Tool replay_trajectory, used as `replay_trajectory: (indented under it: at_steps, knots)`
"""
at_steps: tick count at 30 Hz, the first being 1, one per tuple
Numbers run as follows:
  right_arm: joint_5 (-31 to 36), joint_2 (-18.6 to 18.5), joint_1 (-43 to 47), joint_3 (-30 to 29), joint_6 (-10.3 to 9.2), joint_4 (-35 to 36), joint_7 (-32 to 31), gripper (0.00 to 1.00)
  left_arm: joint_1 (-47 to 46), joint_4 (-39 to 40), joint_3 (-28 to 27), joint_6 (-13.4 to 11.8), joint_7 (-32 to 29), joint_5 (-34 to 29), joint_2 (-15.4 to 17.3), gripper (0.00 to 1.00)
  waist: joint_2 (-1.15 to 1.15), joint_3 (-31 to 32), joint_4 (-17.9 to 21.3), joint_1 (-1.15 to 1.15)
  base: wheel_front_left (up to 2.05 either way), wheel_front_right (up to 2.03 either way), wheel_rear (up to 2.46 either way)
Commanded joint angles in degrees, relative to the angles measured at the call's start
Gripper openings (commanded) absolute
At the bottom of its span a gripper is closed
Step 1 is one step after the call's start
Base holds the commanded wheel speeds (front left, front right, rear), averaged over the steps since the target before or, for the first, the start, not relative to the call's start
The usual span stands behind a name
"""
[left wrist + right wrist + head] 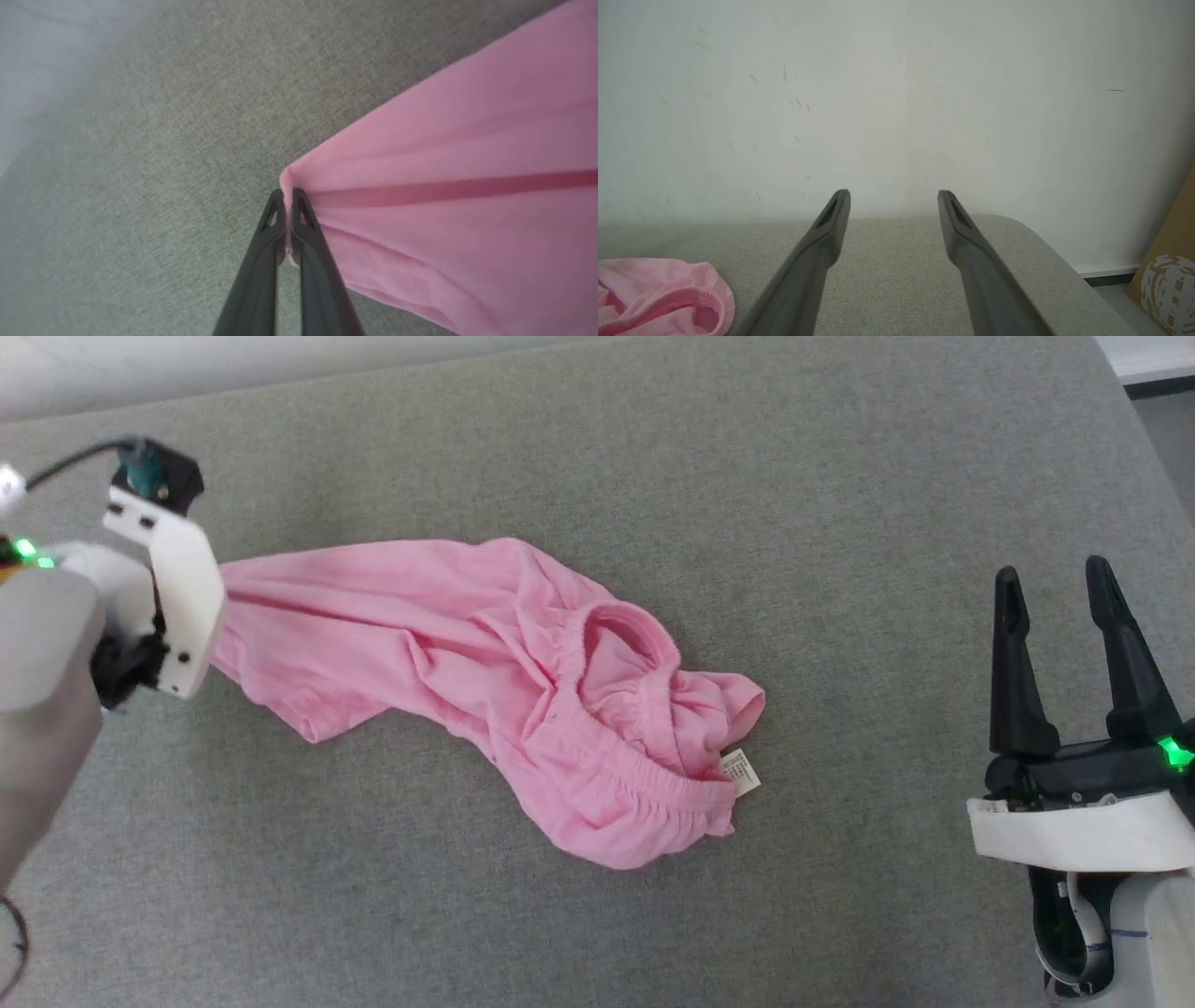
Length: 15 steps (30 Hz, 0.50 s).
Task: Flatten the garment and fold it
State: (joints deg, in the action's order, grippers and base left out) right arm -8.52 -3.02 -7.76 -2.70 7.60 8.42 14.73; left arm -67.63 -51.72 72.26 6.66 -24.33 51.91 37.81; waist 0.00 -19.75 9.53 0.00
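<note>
Two claws nearest us; how do we have them?

Our left claw [287, 193] is pinched tight on a corner of the pink shorts [467, 644], with the cloth squeezed between its fingers and drawn into long folds. Our right claw [1053, 574] sits at the lower right with its fingers spread wide, gripping nothing, well apart from the cloth.

And where do we see the shorts lying?

On the grey cushion [794, 476], between our two claws. The end toward our left is stretched out where we hold it. The other end lies bunched, with the gathered waistband [616, 770] curled open and a small white label [739, 772] at the edge nearest our right claw.

Anything farther off?

Beyond the cushion's far edge we see a pale wall [896, 93], and a cardboard box [1169, 275] low at the right edge of the right wrist view
</note>
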Motion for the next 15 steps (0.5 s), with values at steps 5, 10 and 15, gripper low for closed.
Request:
replay_trajectory:
  at_steps: [5,10,15]
  knots:
    - [2.49,0.14,0.82,0.33,-0.11,-0.07,0.27,1.00,3.56,-3.05,-1.62,-1.20,8.29,0.97,-4.49,1.00,0.00,1.10,-1.85,0.00,0.00,0.00,0.00]
    - [6.94,0.14,-0.12,0.46,-0.11,0.34,0.27,1.00,4.57,-3.66,-4.36,-2.42,21.49,1.33,-7.56,1.00,0.00,4.97,-4.62,0.00,0.00,0.00,0.00]
    - [9.55,-3.00,-4.09,1.01,-0.11,1.28,0.27,1.00,7.81,-2.09,-7.43,-8.18,37.60,0.04,-8.54,1.00,0.00,8.49,-7.09,0.00,0.00,0.00,0.00]
